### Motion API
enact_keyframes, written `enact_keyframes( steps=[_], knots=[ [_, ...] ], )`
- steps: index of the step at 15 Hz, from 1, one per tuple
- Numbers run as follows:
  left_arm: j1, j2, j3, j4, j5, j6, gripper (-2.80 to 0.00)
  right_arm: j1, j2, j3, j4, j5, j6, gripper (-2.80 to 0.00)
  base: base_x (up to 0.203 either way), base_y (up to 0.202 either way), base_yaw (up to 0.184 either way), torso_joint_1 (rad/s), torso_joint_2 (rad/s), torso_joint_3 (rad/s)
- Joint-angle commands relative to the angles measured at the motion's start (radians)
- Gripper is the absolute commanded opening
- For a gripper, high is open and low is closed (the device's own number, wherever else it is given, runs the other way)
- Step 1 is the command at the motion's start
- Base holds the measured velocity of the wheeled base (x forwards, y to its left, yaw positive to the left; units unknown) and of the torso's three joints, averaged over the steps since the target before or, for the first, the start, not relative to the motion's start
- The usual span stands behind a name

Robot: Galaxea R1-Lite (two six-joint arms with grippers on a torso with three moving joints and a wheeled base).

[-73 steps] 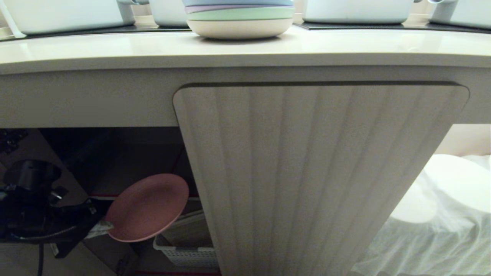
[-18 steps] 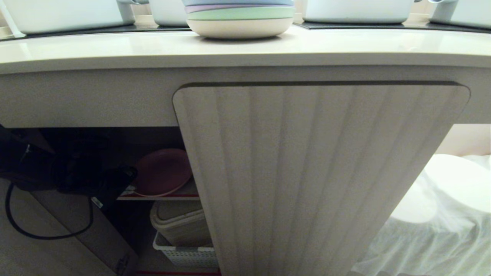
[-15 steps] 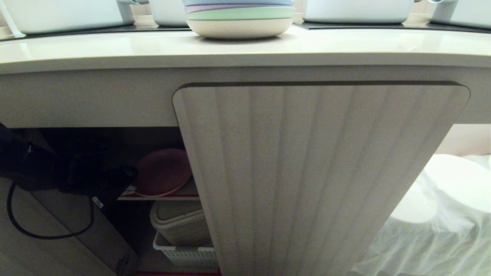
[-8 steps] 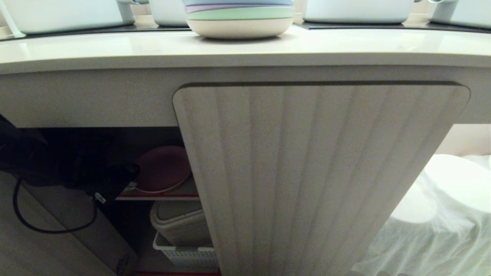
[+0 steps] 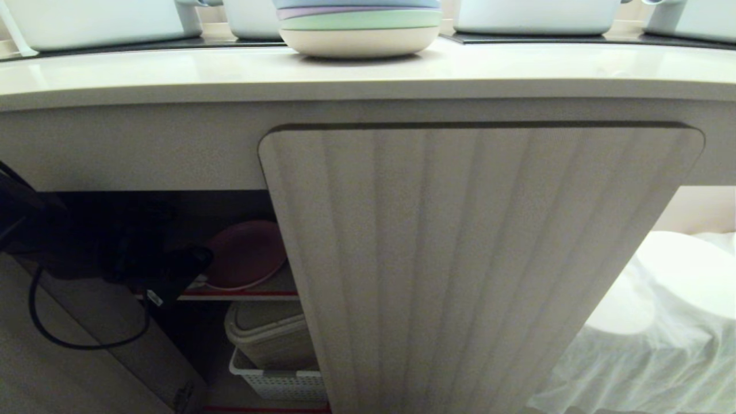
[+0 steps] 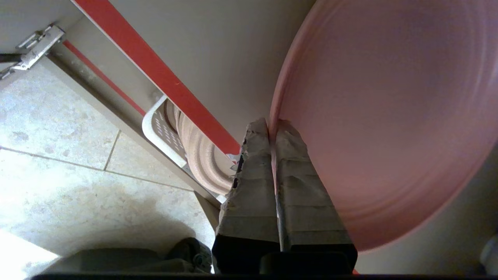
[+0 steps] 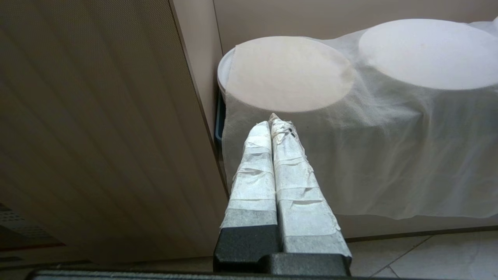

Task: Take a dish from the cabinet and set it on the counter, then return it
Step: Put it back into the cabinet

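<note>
- Your left gripper (image 6: 272, 126) is clamped on the near rim of the pink plate (image 6: 389, 116), one taped finger on each face, so the plate rides edge-on from the fingertips with nothing reaching under it.
- In the head view the plate (image 5: 246, 253) sits inside the open left half of the cabinet (image 5: 230, 207), over the shelf (image 5: 241, 294) with the red front edge. I cannot tell whether its far side already rests on the shelf or hangs just above it.
- The rim grip suits this spot: the opening between shelf and cabinet top looks low, and a pinch from the front lets you slide the plate in flat.
- The ribbed door (image 5: 477, 259) on the right stands ahead of the opening, so you come in from the left, where the arm and its black cable (image 5: 69, 339) show.
- The counter (image 5: 368, 72) carries only the stack of pastel plates (image 5: 359, 26) and white pots, so I judge you are on the return leg.
- Below the shelf, the beige lidded box (image 5: 270, 333) in the white basket (image 5: 276, 379) is clear of the plate.
- Your right gripper (image 7: 272, 122) is closed on nothing, parked before the cloth-covered white discs (image 7: 288, 72).
- Before releasing, make sure the plate lies flat, or it may tip over the front edge.
</note>
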Motion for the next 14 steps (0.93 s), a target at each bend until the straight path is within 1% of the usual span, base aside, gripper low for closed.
enact_keyframes(
  steps=[1,3,6,9,14],
  knots=[
    [0.001,0.011,0.000,-0.001,-0.001,-0.005,-2.80,0.000,0.000,0.000,0.001,0.000,0.000,-2.80,0.000,0.000,0.000,0.000,0.00,0.000],
    [-0.002,0.012,0.000,-0.001,-0.001,-0.006,-2.80,0.000,0.000,0.000,-0.001,0.000,0.000,-2.80,0.000,0.000,0.000,0.000,0.00,0.000],
    [-0.018,0.014,-0.012,0.000,0.001,-0.036,-2.80,0.000,0.000,0.000,-0.001,0.000,0.000,-2.80,0.000,0.000,0.000,0.000,0.00,0.000],
    [-0.030,0.014,-0.023,0.001,0.011,-0.039,-2.80,0.000,0.000,0.000,0.001,0.000,0.000,-2.80,0.000,0.000,0.000,0.000,0.00,0.000],
    [-0.029,0.014,-0.023,0.001,0.013,-0.037,-2.80,0.000,0.000,0.000,0.000,0.000,0.000,-2.80,0.000,0.000,0.000,0.000,0.00,0.000]
  ],
)
